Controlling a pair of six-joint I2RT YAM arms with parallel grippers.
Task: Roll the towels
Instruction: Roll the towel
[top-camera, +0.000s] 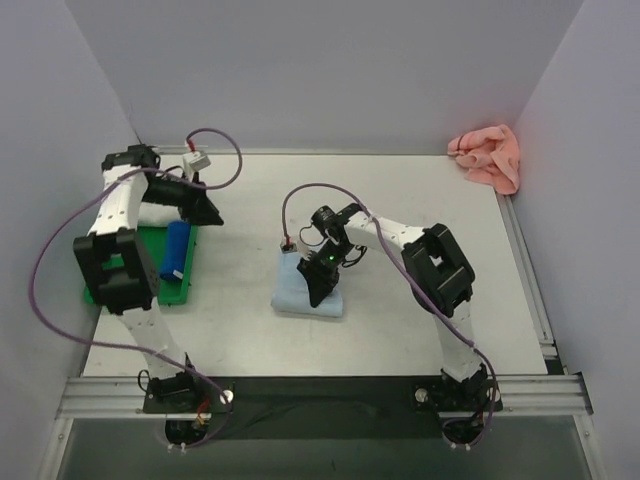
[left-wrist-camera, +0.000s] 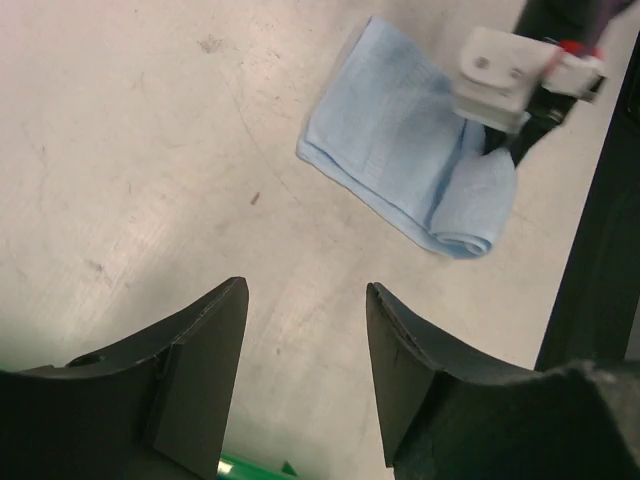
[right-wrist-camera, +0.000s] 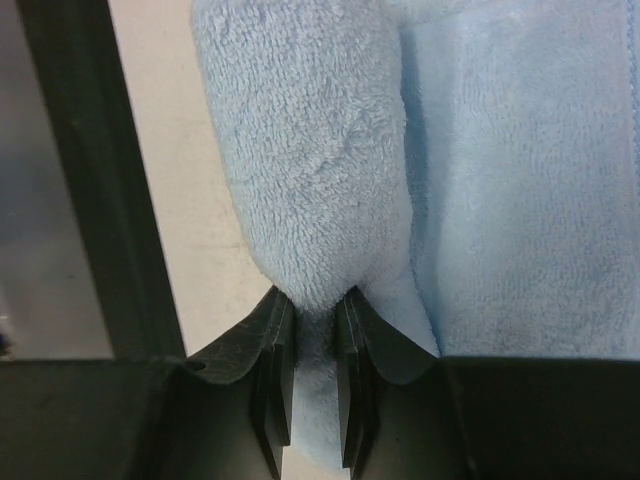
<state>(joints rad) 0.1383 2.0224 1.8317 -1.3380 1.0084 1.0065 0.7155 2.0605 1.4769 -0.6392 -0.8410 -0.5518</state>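
Light blue terry cloth towel (right-wrist-camera: 330, 150): centre of table (top-camera: 400, 330), partly rolled; my right tool (right-wrist-camera: 312, 305) pinches its rolled end, holding the coil tight. My left tool (left-wrist-camera: 305, 300): open, empty. Salmon pink cloth towel (top-camera: 487, 157): crumpled, far corner.

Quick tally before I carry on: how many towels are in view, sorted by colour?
light blue towel: 1
dark blue rolled towel: 1
pink towel: 1
white towel: 1
Total: 4. The white towel next to the dark blue one is partly hidden.
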